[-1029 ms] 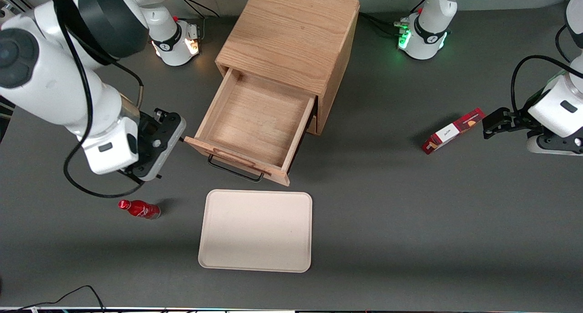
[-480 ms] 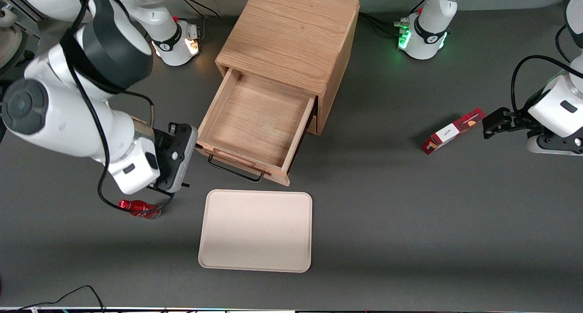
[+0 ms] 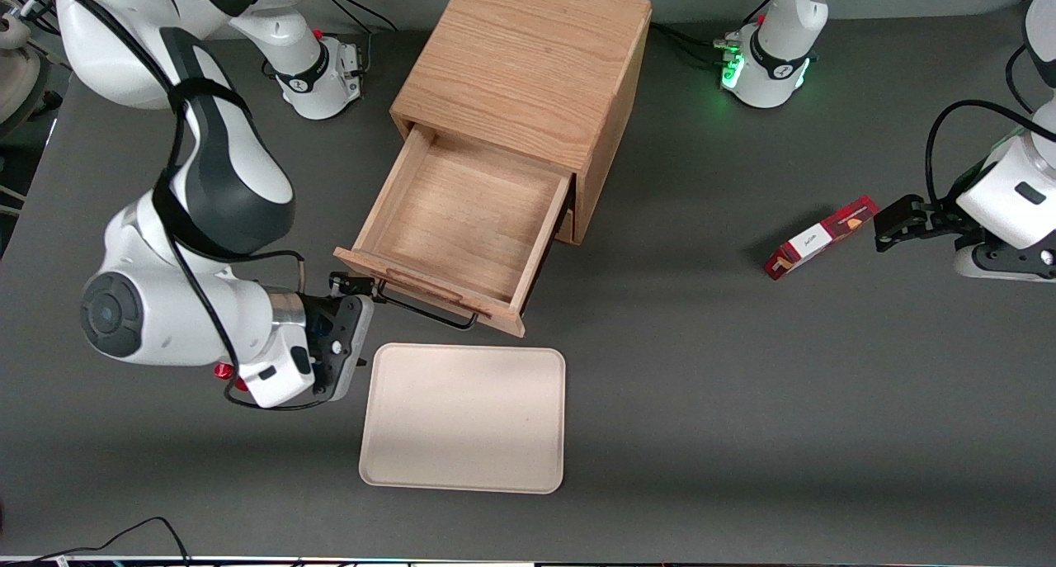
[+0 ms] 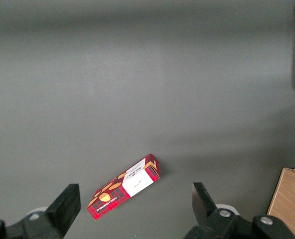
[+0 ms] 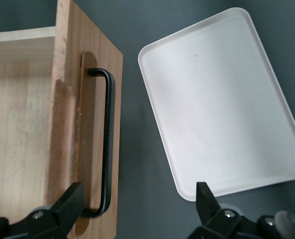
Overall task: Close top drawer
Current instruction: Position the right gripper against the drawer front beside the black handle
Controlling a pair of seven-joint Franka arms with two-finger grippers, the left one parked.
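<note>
Robot arm lines up on an open top drawer

The gripper, fingers spread and holding nothing, hovers in front of the drawer face at the working arm's end of the black handle, apparently placed to push the top drawer into the oak cabinet, from which it stands pulled well out above the worktop. The wrist view shows the open fingers astride the handle's end, with the pale tray nearby; both views show the drawer's bare interior.
</note>
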